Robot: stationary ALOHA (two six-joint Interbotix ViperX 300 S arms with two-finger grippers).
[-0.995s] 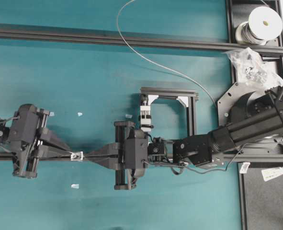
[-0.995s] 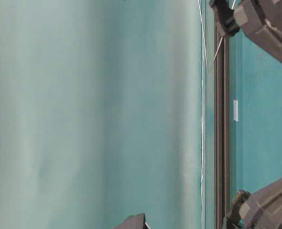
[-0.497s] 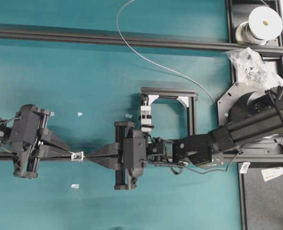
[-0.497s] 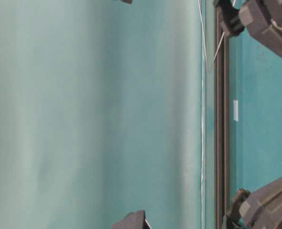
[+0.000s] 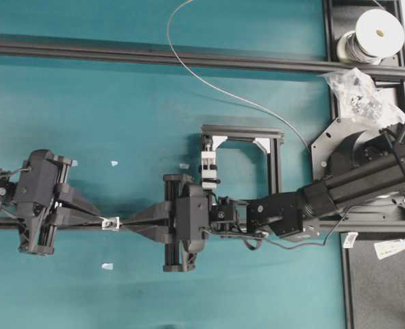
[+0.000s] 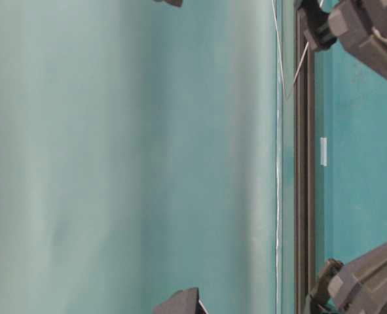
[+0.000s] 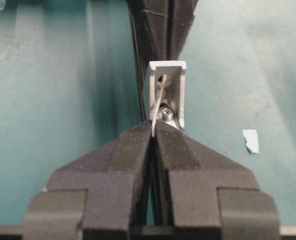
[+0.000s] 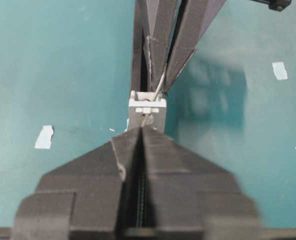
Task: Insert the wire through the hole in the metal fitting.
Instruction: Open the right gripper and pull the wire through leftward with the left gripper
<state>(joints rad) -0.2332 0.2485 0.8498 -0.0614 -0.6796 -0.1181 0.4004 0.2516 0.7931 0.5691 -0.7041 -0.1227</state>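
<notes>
The metal fitting (image 5: 110, 223) is a small silvery bracket fixed on the rail between the two grippers over the teal table. My right gripper (image 5: 125, 223) is starting to open to the right of it, and its tips (image 8: 141, 129) are at the fitting's near face (image 8: 148, 106). My left gripper (image 5: 97, 220) is shut on the wire's free end (image 7: 157, 107) and its tips (image 7: 153, 131) almost touch the fitting (image 7: 174, 75). The wire runs up into the hole (image 7: 163, 79). In the right wrist view the wire (image 8: 161, 82) spans from the fitting to the left fingers (image 8: 155, 45).
The long wire (image 5: 209, 82) curves from the white spool (image 5: 375, 31) across the back rail (image 5: 154, 58). A black frame with a white clamp (image 5: 209, 168) stands behind the right wrist. White tape scraps (image 5: 107, 266) lie nearby. A bag of parts (image 5: 358, 92) sits at the right.
The right gripper has stayed in place. The left grip is unchanged, but the right gripper has started to open.
</notes>
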